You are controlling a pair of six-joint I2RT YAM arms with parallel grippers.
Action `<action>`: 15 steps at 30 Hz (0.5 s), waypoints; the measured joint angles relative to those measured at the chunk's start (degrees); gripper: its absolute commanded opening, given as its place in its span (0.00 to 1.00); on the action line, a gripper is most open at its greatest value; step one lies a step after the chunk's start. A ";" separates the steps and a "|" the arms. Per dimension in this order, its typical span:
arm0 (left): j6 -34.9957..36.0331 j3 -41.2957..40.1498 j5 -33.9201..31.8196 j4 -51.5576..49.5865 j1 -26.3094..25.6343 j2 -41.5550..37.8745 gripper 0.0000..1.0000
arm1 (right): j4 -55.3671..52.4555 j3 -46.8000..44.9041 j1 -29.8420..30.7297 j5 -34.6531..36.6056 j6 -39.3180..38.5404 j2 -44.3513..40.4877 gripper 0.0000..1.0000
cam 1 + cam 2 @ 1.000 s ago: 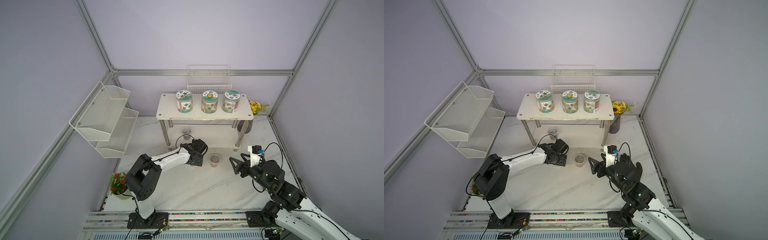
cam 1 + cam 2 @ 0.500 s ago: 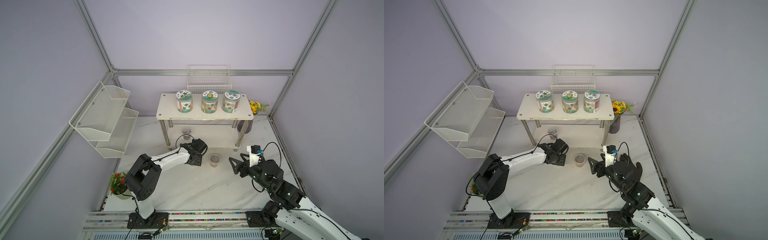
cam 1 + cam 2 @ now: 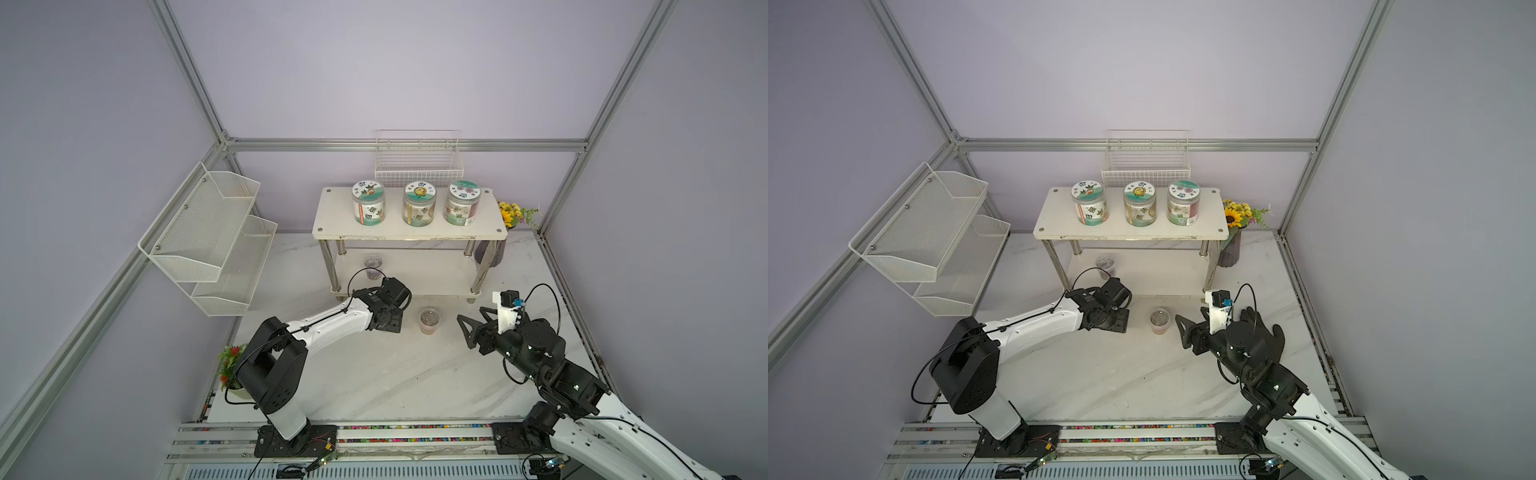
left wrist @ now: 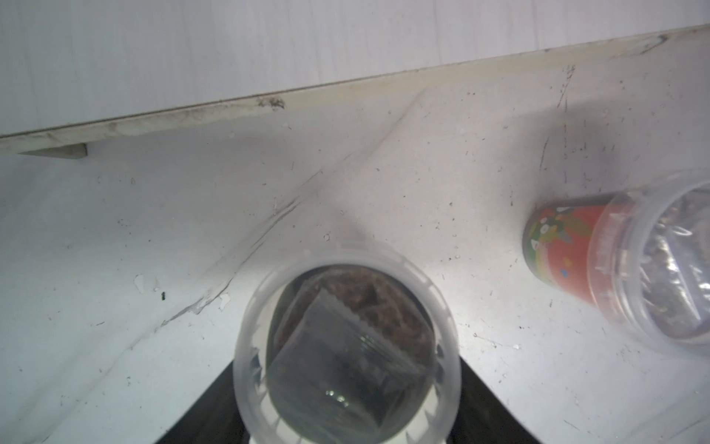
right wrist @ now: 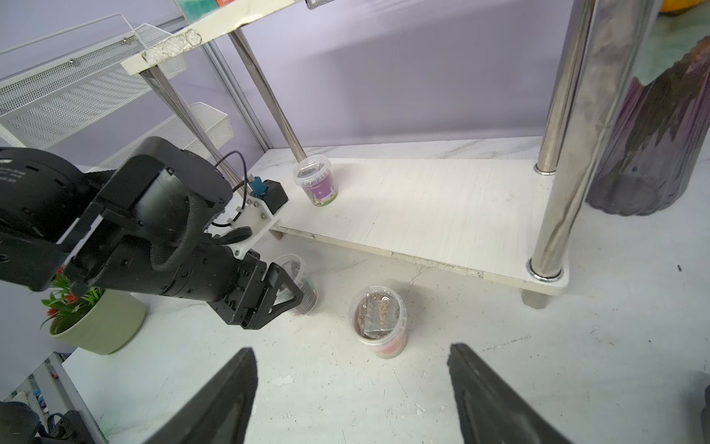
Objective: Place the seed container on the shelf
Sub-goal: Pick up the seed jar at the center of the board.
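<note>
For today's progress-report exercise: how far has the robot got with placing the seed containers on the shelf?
Done: one purple-labelled tub stands on the lower board of the shelf.
In hand: the left gripper is closed around a clear tub on the table in front of the shelf.
Left: lift and shelve it. A red-labelled tub stands on the table beside it, with the right gripper open before it.

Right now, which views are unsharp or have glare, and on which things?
Left wrist view: the seed container, close to the lens, is soft, and the red-label container blurs at the edge. Right wrist view: the shelf leg mirrors the room; the right end effector is out of focus. Both top views: even light, sharp.
</note>
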 measured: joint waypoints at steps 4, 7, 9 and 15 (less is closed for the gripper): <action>0.96 -0.52 -0.04 -1.22 -1.05 -1.27 0.49 | 0.02 0.02 0.00 -0.13 0.00 0.37 0.81; 1.36 -0.52 -0.11 -2.54 -2.05 -2.97 0.48 | 0.04 0.02 0.00 -0.15 -0.02 0.39 0.81; 1.95 -0.50 -0.20 -3.54 -2.67 -4.46 0.48 | 0.04 0.02 0.00 -0.15 -0.02 0.39 0.81; 2.58 1.60 -0.44 -7.04 -3.56 -6.51 0.48 | 0.04 0.02 0.00 -0.15 -0.09 0.35 0.81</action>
